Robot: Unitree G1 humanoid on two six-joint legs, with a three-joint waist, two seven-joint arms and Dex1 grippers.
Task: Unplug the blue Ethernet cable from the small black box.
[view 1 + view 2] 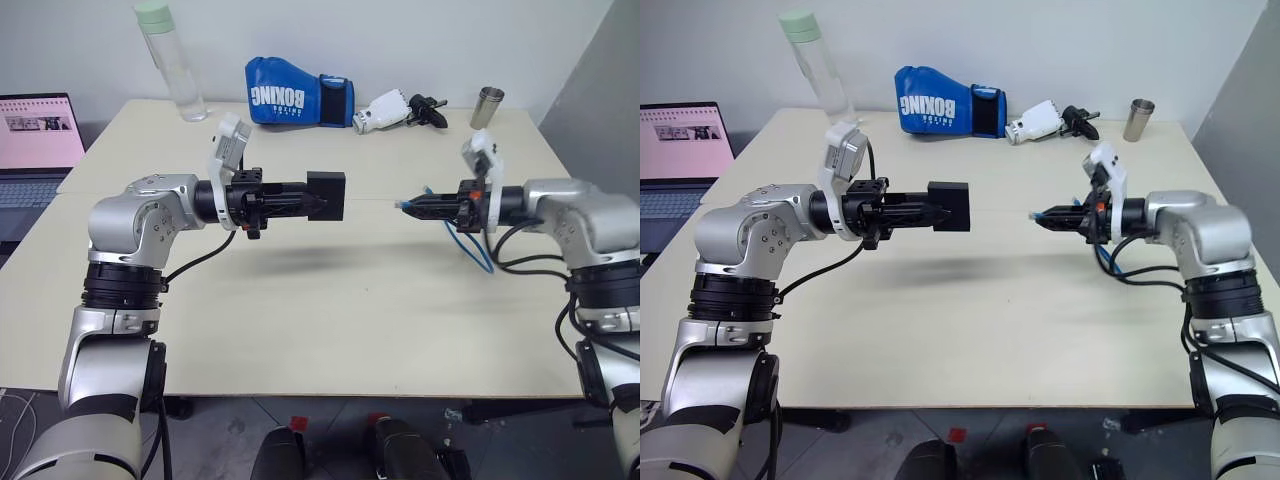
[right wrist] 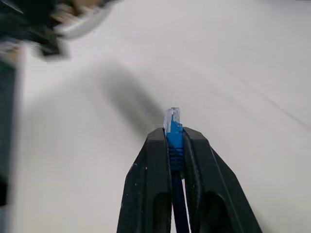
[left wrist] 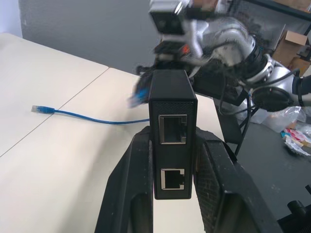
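Above beige table point(image 1: 330, 300), blue Ethernet cable point(image 2: 174, 133) apart from small black box point(image 1: 327, 194).

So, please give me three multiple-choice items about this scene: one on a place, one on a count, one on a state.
1. Where is the small black box?
A. flat on the table
B. in the left pincer, above the table
C. beside the laptop

2. How many ports show on the box's facing side in the left wrist view?
A. one
B. two
C. four

3. What is the state of the blue Ethernet cable?
A. plugged into the box
B. out of the box, its plug end clamped in the right pincer
C. coiled on the boxing glove

Key: 1 B, its fingers clamp the box in mid-air. 2 B, two empty sockets, stacked. 3 B, an open gap separates plug and box.
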